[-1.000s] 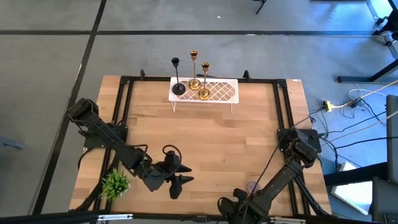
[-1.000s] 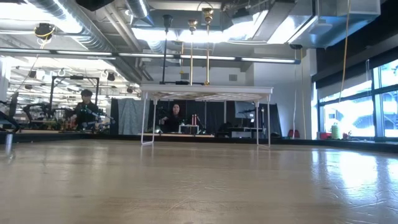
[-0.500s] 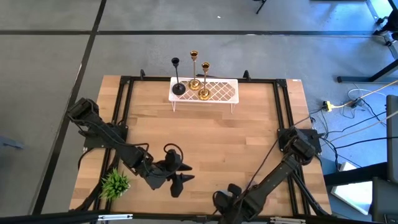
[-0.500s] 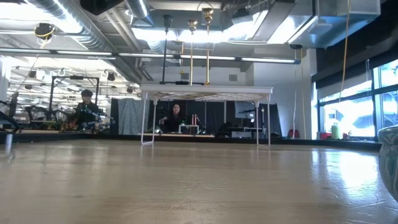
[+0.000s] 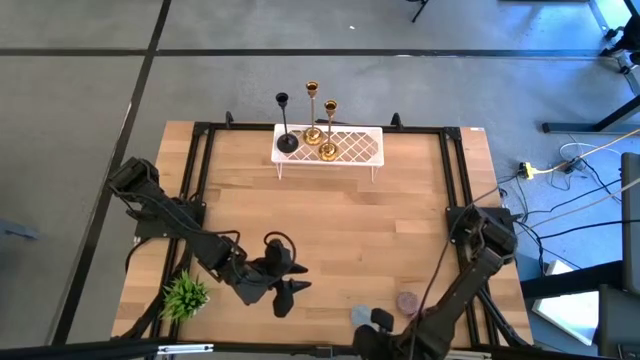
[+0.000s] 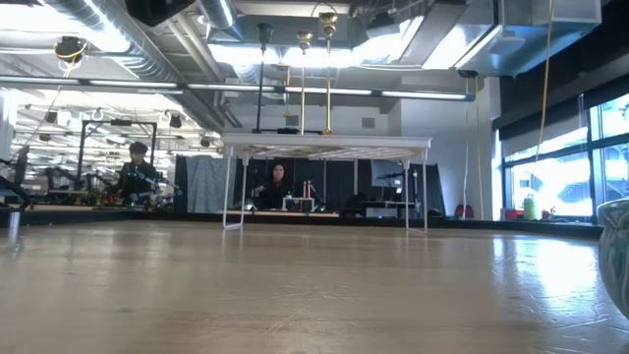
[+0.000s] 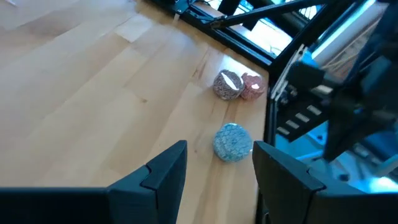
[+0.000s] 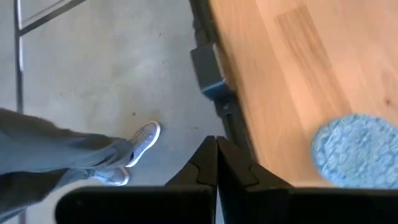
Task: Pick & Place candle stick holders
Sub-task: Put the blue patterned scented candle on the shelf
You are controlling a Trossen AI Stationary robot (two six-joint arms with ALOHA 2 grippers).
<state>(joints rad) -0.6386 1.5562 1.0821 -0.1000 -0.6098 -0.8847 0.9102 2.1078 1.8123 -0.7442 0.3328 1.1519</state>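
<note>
One camera looks straight down on my whole table (image 5: 330, 230). Another sits at tabletop height, facing level across to the white rack (image 6: 326, 147) and room. My wrist cameras look close along my fingers; both catch the blue disc (image 7: 232, 142) near the table's edge.

The surface (image 5: 330, 230) is smooth pale wood; two holders (image 5: 329, 130) look shiny gold metal, one (image 5: 285, 125) matt black.

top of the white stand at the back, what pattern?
A diamond lattice grid, white, on the stand. The high view shows it best.
</note>
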